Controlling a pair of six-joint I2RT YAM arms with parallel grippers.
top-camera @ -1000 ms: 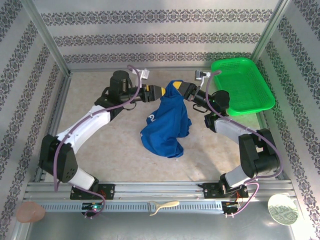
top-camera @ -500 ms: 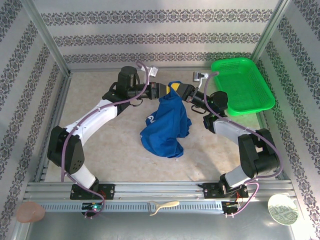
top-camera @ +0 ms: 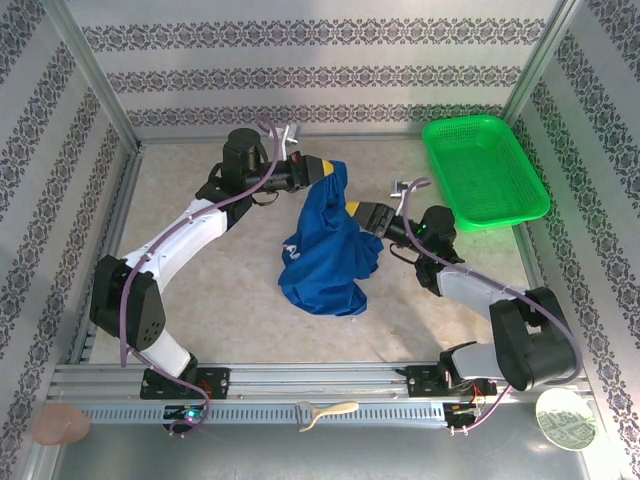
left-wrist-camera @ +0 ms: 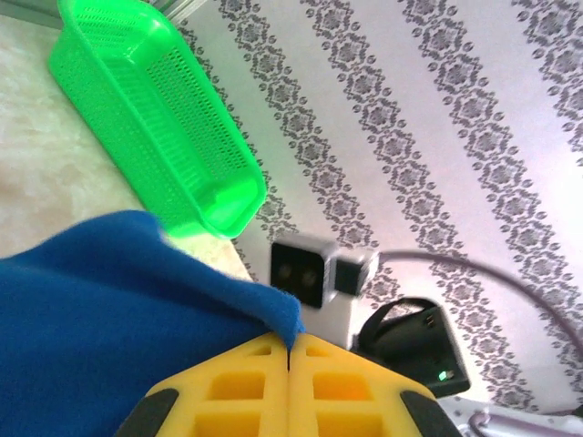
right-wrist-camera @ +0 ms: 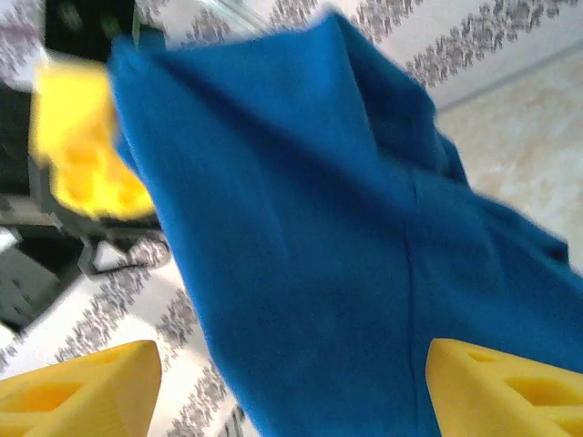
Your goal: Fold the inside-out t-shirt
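The inside-out t-shirt (top-camera: 325, 255), royal blue and wrinkly, hangs from a pinched top edge down to a heap on the table. My left gripper (top-camera: 328, 168) is shut on that top edge; in the left wrist view the yellow fingertips (left-wrist-camera: 255, 364) meet with a blue fold (left-wrist-camera: 137, 309) caught between them. My right gripper (top-camera: 355, 211) stands open just right of the hanging cloth. In the right wrist view its yellow fingertips (right-wrist-camera: 82, 391) are wide apart, and the shirt (right-wrist-camera: 310, 228) hangs in front of them.
A green mesh basket (top-camera: 485, 170) sits at the back right corner, also seen in the left wrist view as the basket (left-wrist-camera: 155, 100). Patterned walls close in the table (top-camera: 200, 290) on three sides. A metal rail runs along the near edge.
The left gripper shut on the shirt's top edge and lifted it slightly. The right gripper let go of the cloth, opened, and drew back toward the near right.
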